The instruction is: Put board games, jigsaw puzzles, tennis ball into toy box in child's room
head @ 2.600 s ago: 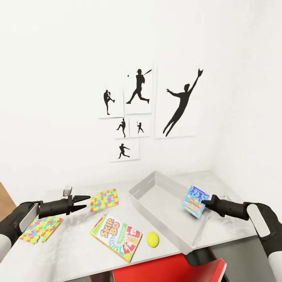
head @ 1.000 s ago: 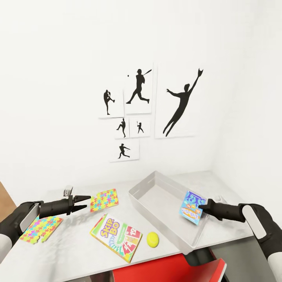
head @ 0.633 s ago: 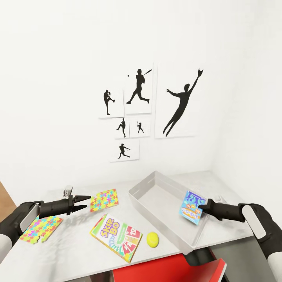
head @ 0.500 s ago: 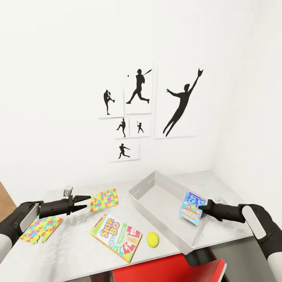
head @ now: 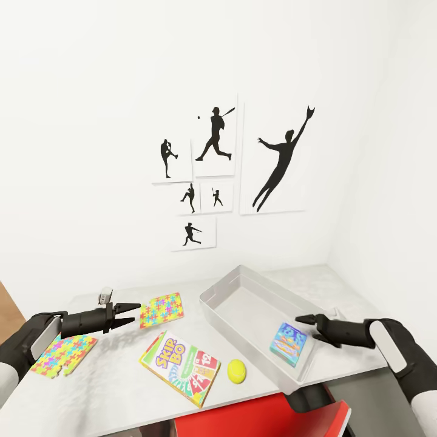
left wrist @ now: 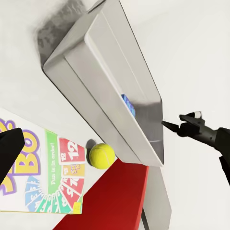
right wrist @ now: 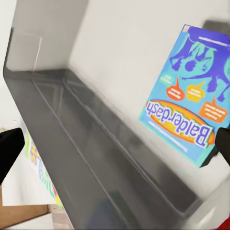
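Grey table (head: 121,388): right claw (head: 311,321) spread above toy box (head: 255,303); left claw (head: 130,313) spread, arm level.

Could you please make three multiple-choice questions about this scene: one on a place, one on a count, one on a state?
1. Where is the blue board game?
A. inside the grey toy box
B. on the table beside the tennis ball
C. between the right gripper's fingers

2. How many jigsaw puzzles lie on the table?
A. one
B. two
C. three

3. How is the right gripper?
A. shut on the blue board game
B. shut on the tennis ball
C. open

Answers:
1. A: the game lies on the box floor, as the right wrist view also shows.
2. B: one puzzle lies near the left gripper, the other puzzle under the left arm.
3. C: its fingers are spread, with nothing between them.
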You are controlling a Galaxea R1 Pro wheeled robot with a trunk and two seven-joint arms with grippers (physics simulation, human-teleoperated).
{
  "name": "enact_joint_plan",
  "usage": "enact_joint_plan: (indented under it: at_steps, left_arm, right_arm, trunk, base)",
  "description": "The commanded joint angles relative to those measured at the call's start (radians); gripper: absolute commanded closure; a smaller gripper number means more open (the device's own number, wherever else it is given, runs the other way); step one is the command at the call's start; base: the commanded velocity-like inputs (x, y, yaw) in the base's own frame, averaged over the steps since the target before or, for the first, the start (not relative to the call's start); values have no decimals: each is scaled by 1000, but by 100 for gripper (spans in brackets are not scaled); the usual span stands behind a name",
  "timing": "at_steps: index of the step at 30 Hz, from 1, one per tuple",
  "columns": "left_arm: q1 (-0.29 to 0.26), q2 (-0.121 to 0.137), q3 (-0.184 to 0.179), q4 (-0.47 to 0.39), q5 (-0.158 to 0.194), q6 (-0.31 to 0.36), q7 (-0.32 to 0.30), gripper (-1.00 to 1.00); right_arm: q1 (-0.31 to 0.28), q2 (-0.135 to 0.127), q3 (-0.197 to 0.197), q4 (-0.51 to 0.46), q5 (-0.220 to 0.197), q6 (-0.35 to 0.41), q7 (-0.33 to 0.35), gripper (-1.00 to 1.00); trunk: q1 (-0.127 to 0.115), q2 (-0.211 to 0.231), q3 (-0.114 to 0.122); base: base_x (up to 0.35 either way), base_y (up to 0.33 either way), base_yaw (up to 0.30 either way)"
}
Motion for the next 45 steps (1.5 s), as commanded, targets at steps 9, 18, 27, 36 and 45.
enact_joint_plan:
  at_steps: [9,18,27,36,45]
  left_arm:
    - [-1,1,-5,0,6,6,-1,-100]
    - [-1,1,-5,0,6,6,-1,-100]
    - [-1,1,-5,0,6,6,-1,-100]
    - [-1,1,-5,0,6,6,-1,-100]
    - [-1,1,-5,0,6,6,-1,-100]
  right_arm:
    - [-4,0,23,0,10,4,11,-100]
    - [-3,0,25,0,10,4,12,-100]
    - [-2,-1,22,-1,7,4,16,-100]
    - [1,-8,17,-6,-60,4,29,-100]
    - [3,-33,18,-11,-140,4,98,-100]
  trunk:
    - [1,-2,-2]
    - [1,-2,-2]
    - [1,-2,-2]
    - [1,-2,-2]
    - [1,-2,0]
  base:
    - [0,0,0]
    - [0,0,0]
    - [0,0,0]
    - [0,0,0]
    - [0,0,-2]
